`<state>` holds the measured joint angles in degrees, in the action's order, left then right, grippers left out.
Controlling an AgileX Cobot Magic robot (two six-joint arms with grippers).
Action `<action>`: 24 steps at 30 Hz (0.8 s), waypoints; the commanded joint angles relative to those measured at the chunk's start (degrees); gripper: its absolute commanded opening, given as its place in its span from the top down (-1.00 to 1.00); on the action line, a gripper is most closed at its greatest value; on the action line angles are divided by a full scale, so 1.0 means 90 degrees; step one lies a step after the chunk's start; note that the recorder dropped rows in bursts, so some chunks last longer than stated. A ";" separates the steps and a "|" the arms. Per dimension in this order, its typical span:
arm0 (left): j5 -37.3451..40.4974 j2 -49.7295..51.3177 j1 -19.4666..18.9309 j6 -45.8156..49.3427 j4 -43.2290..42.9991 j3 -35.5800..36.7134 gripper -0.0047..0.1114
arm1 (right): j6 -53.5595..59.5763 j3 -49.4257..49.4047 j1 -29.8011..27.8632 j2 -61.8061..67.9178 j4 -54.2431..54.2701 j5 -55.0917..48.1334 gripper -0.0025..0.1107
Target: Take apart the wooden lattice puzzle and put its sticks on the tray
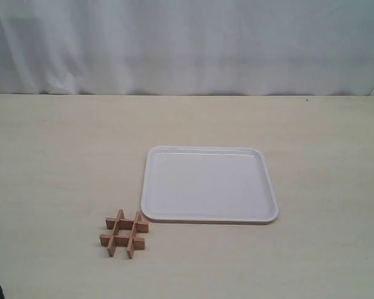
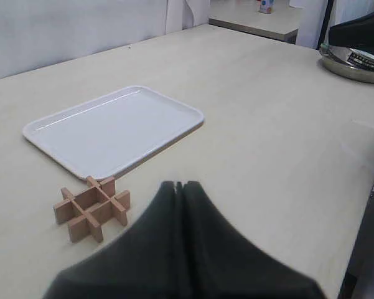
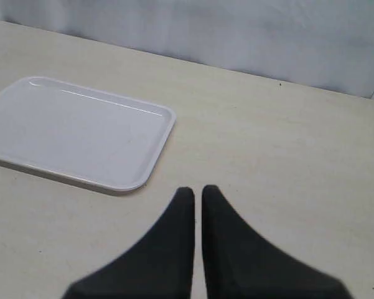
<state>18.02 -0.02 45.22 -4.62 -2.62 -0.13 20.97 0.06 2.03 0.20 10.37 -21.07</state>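
Small light-brown wooden lattice puzzle (image 1: 126,233) sits flat on the pale wood-grain table (image 1: 62,156), all 4 sticks (image 1: 129,225) interlocked. One corner is touching or just beside the near left corner of the flat white plastic tray (image 1: 208,184). The left gripper (image 2: 180,185) is nearer, with the puzzle just ahead of its tips; the right wrist view doesn't catch the puzzle at all. Left fingers pressed together, right gripper (image 3: 198,190) only a sliver apart, neither holding anything. Plenty of bare table around.
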 commanded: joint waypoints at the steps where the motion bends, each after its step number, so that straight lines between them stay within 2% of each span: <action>1: -0.0037 0.0002 0.0018 -0.0018 0.0024 0.0015 0.92 | 0.0029 -0.0006 0.0014 -0.0023 -0.0030 0.0007 0.88; 9: -0.0037 0.0002 0.0018 -0.0018 0.0024 0.0015 0.92 | 0.0029 -0.0006 0.0014 -0.0023 -0.0030 0.0104 0.88; 14: -0.0037 0.0002 0.0018 -0.0018 0.0024 0.0015 0.92 | 0.0029 -0.0006 0.0014 -0.0023 -0.0030 0.0578 0.88; 20: -0.0037 0.0002 0.0018 -0.0018 0.0024 0.0015 0.92 | 0.0029 -0.0006 0.0014 -0.0023 0.1539 0.1257 0.88; 24: -0.0037 0.0002 0.0018 -0.0018 0.0024 0.0015 0.92 | 0.0029 -0.0006 0.0014 -0.0023 0.2048 0.1739 0.88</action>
<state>17.92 -0.02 45.22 -4.62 -2.62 -0.13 20.97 0.06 2.03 0.20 25.14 -8.83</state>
